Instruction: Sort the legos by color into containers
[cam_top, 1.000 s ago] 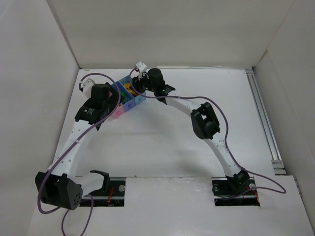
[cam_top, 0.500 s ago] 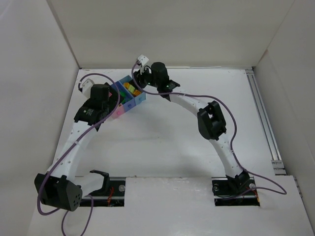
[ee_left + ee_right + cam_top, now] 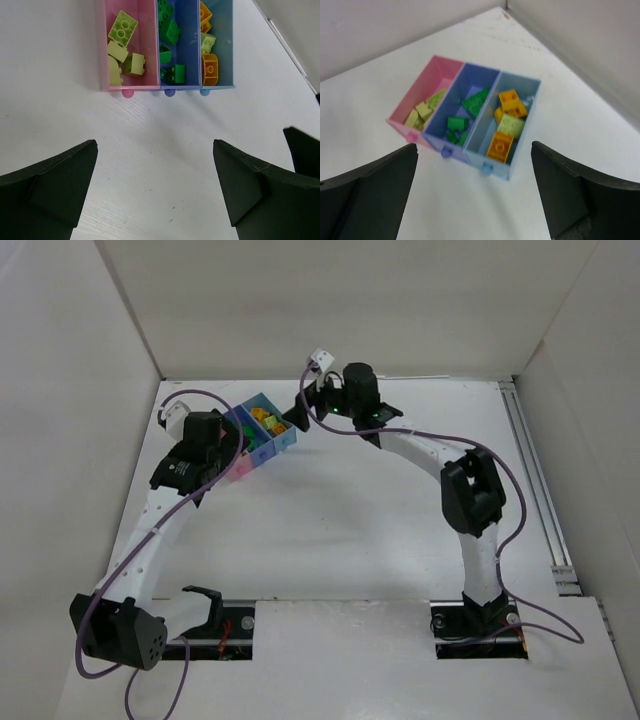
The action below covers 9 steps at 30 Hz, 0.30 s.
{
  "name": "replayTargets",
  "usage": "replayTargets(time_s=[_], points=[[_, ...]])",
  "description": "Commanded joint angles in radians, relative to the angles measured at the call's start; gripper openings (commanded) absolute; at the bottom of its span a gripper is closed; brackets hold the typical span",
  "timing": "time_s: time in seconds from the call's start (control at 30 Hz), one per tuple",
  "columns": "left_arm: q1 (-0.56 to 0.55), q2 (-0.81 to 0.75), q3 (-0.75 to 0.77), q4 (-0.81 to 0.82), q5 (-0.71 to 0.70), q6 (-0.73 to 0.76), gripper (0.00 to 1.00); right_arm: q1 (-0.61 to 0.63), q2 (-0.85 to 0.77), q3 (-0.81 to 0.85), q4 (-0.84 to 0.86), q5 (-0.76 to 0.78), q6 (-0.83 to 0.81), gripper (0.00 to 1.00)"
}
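Legos (image 3: 501, 145) beyond right end effector (image 3: 474, 146)

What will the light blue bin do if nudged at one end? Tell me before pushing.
It would probably slide easily: the light blue bin looks thin-walled on a smooth table. Pushed off-centre, it likely pivots and drags against the middle bin touching it. Its loose bricks, like the orange brick, may shift.
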Motion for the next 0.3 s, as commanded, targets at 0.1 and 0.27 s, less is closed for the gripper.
replayTargets(time_s=[0.1,0.27], points=[[0.037,-0.056,0.026,-0.001,-0.047,-0.009,1.00,-0.067,-0.252,-0.320,0.188,0.044,0.025,1.00],[0.037,-0.067,0.026,-0.014,-0.070,-0.009,1.00,-0.077,-0.332,-0.388,0.188,0.077,0.002,1.00]])
